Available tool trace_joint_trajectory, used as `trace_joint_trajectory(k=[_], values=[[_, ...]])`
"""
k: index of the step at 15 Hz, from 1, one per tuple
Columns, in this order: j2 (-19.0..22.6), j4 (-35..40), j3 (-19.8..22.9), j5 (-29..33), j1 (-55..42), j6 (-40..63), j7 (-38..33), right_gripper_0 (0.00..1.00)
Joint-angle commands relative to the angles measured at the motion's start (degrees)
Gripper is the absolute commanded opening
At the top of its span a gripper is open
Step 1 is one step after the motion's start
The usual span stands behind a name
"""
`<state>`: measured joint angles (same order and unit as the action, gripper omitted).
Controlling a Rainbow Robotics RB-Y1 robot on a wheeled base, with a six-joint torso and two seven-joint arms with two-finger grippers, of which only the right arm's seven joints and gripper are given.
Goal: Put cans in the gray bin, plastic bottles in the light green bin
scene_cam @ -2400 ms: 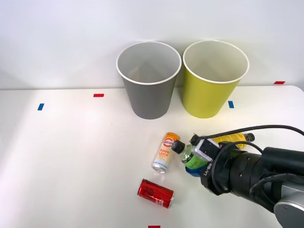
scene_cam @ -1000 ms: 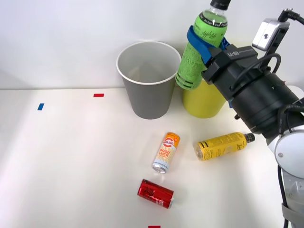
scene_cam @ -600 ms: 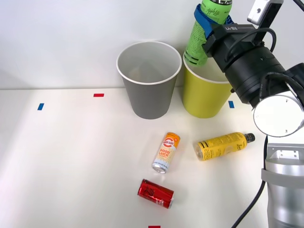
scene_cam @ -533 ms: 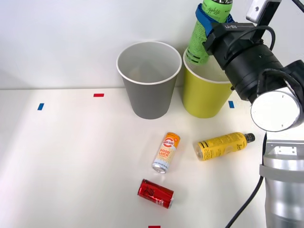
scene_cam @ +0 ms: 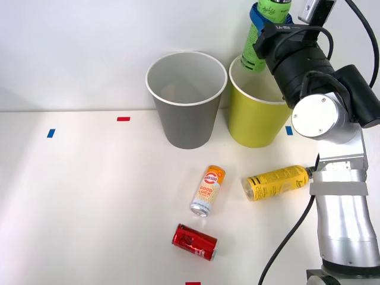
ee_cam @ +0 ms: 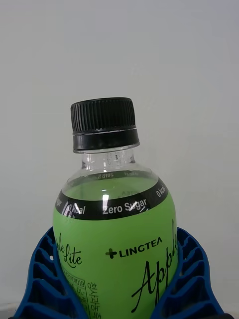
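Note:
My right gripper (scene_cam: 266,22) is shut on the green-label plastic bottle (scene_cam: 261,37) and holds it almost upright above the light green bin (scene_cam: 261,113), its base just over the rim. In the right wrist view the bottle (ee_cam: 117,239) stands cap up between my blue ribbed fingers (ee_cam: 191,279). The gray bin (scene_cam: 186,104) stands just left of the lime one. On the table lie the yellow-label plastic bottle (scene_cam: 276,181), the white-and-orange can (scene_cam: 208,190) and the red can (scene_cam: 195,241).
Both bins stand at the table's far edge against a white wall. Red tape marks (scene_cam: 123,119) and blue tape marks (scene_cam: 50,133) dot the white table. My arm's column (scene_cam: 344,219) rises at the right, close to the yellow bottle's cap.
The gripper lifted the green bottle off the table, raised it and carried it back to over the light green bin's opening. The other items have not moved.

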<state>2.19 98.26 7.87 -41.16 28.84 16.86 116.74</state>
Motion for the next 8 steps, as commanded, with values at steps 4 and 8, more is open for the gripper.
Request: trace_joint_trajectory(k=[4,8], values=[[0.1,-2.3,1.3,1.6,1.2,-0.3,0.3,0.00],[0.0,-2.3,0.6,-0.9,1.0,-0.6,0.2,1.00]])
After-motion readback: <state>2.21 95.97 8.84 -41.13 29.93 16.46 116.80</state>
